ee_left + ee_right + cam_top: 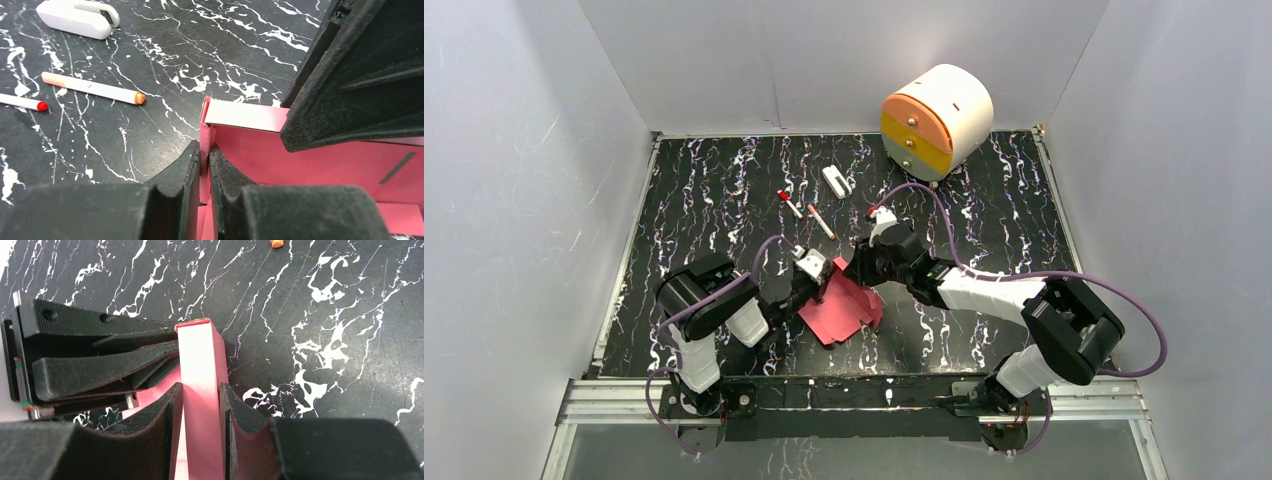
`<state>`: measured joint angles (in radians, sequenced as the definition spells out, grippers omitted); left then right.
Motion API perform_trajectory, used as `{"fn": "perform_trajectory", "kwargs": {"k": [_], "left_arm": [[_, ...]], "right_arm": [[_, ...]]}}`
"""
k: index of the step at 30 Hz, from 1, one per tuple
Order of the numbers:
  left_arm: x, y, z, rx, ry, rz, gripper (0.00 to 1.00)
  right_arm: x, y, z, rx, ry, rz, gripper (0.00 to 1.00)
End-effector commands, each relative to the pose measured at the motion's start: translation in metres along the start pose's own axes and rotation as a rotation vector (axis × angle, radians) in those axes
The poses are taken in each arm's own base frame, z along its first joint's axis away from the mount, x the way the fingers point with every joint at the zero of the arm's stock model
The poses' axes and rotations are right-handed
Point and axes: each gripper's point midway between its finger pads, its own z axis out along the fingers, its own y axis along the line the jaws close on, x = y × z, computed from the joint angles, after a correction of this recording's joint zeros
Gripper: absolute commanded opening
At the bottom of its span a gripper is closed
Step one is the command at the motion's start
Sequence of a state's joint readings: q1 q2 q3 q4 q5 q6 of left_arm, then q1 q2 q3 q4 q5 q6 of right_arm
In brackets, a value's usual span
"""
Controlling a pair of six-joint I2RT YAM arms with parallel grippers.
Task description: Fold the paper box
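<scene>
Your left gripper [204, 156] is closed tight on a standing wall of the paper box [844, 315], which lies mid-table [724, 200] between both arms. Your right gripper [198, 392] pinches its folded flap, jaws narrow.

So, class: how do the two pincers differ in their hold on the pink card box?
The left pincer pinches one thin wall of the pink card box, jaws almost together; the right pincer clasps a broader strip, jaws wider apart. Left reaches from the box's left, right from its right. Both share one corner.
</scene>
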<state>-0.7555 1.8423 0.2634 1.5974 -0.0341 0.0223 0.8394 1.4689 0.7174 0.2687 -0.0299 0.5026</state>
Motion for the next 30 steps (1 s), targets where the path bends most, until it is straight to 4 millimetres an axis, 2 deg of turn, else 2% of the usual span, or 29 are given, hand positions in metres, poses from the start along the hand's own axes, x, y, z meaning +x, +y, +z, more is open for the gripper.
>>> {"fn": "perform_trajectory", "kwargs": {"k": [1, 8, 12, 16, 19, 23, 25, 30], "left_arm": [[-0.024, 0.023, 0.004, -0.189, -0.103, 0.110, 0.05], [-0.028, 0.028, 0.003, -0.316, -0.120, 0.135, 0.03], [-0.032, 0.038, 0.002, -0.415, -0.130, 0.098, 0.00], [-0.036, 0.031, 0.005, -0.399, -0.152, 0.048, 0.00], [-0.032, 0.026, 0.005, -0.385, -0.156, -0.030, 0.01], [-0.029, 0.035, 0.002, -0.460, -0.160, -0.072, 0.00], [-0.032, 0.038, 0.002, -0.480, -0.171, -0.092, 0.00], [-0.048, 0.024, 0.006, -0.406, -0.228, -0.201, 0.00]], "right_arm": [[0.003, 0.015, 0.000, -0.075, 0.005, 0.032, 0.34], [-0.001, 0.022, -0.004, -0.097, 0.002, 0.034, 0.33], [-0.002, 0.024, -0.005, -0.100, 0.000, 0.029, 0.32], [-0.002, 0.026, -0.004, -0.102, 0.005, 0.021, 0.32], [-0.001, 0.025, -0.001, -0.090, 0.010, 0.013, 0.31], [-0.002, 0.029, 0.001, -0.086, 0.017, -0.011, 0.31], [-0.004, 0.033, 0.001, -0.088, 0.020, -0.023, 0.31], [-0.008, 0.034, 0.004, -0.070, 0.019, -0.049, 0.30]]}}
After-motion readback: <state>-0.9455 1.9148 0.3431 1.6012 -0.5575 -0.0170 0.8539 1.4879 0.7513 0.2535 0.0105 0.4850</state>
